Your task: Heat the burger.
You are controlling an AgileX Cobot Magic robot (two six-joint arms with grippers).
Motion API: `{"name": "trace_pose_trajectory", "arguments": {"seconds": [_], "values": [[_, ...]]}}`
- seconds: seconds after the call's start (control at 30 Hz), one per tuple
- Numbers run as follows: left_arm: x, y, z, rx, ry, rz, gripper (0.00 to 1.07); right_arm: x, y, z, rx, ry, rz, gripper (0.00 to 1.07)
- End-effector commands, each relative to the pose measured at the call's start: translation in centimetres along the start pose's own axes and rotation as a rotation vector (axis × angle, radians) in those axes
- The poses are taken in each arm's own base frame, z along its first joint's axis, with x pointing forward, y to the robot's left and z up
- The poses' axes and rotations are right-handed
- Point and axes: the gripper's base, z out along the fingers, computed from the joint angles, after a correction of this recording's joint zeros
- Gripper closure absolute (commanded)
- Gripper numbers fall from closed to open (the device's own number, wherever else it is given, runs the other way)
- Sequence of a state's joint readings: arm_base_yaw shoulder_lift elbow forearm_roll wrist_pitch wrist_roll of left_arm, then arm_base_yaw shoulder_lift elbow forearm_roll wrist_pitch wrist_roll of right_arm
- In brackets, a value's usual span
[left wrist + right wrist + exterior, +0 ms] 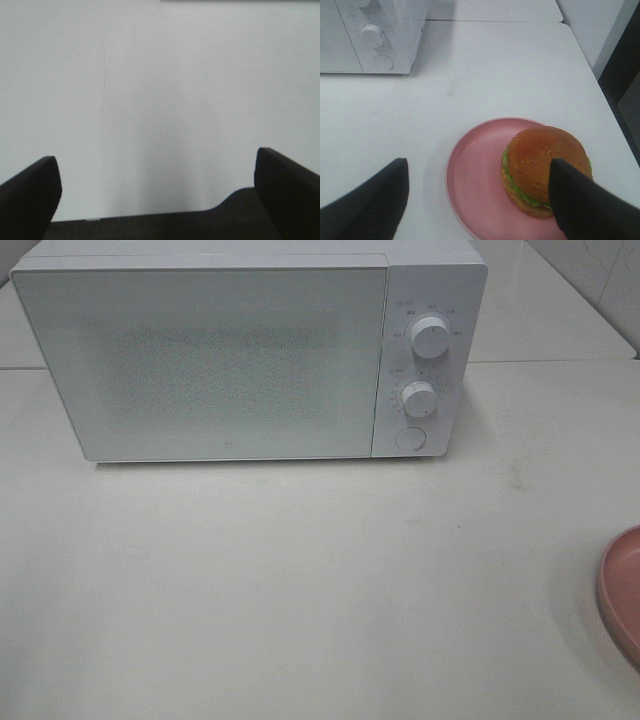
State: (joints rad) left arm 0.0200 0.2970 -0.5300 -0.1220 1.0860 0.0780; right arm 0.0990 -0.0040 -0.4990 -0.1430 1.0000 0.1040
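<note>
In the high view, a white microwave (pixel 250 350) stands at the far side of the pale desk (pixel 300 590), its door shut, with two round knobs (pixel 428 338) one above the other and a round button (pixel 409 438) under them on the right panel. At the right edge of this view only a part of the rim of a pink plate (pixel 622 590) shows; neither hand and no burger appear here. In the left wrist view, the left hand (pixel 159 187) has its two dark fingers (pixel 30 192) far apart, so it is wide open and holds nothing; between and beyond them there is only a plain white surface, and I cannot tell what this surface is. In the right wrist view, the right hand (pixel 480 200) is also open, with a wide gap between its dark fingers (pixel 585 202), and it holds nothing. The burger (pixel 545 170) lies on the pink plate just ahead of this hand, toward the side of one finger, which covers a part of the bun in the picture; whether it touches the bun I cannot tell. The bun is golden-brown and green lettuce shows under it. The burger sits off the plate's middle, near its rim. The microwave stands farther ahead of this hand, well apart from the plate, on the other finger's side.
</note>
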Motion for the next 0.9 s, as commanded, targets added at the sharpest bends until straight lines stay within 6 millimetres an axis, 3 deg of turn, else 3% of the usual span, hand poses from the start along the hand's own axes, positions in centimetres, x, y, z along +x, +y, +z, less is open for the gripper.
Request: {"name": "trace_pose_trajectory", "arguments": {"seconds": [0.03,0.3,0.9], "values": [[1.3,-0.2,-1.7,-0.006,-0.144,0.003,0.07,0.2,0.0,-0.3,0.004,-0.03,-0.002,0.33],[3.3,-0.6,-3.9,0.003,-0.336,0.025,0.07,0.2,0.0,-0.3,0.004,-0.03,-0.002,0.33],[3.3,-0.6,-3.8,0.005,-0.327,0.022,0.07,0.2,0.0,-0.3,0.004,-0.026,-0.002,0.33]]}}
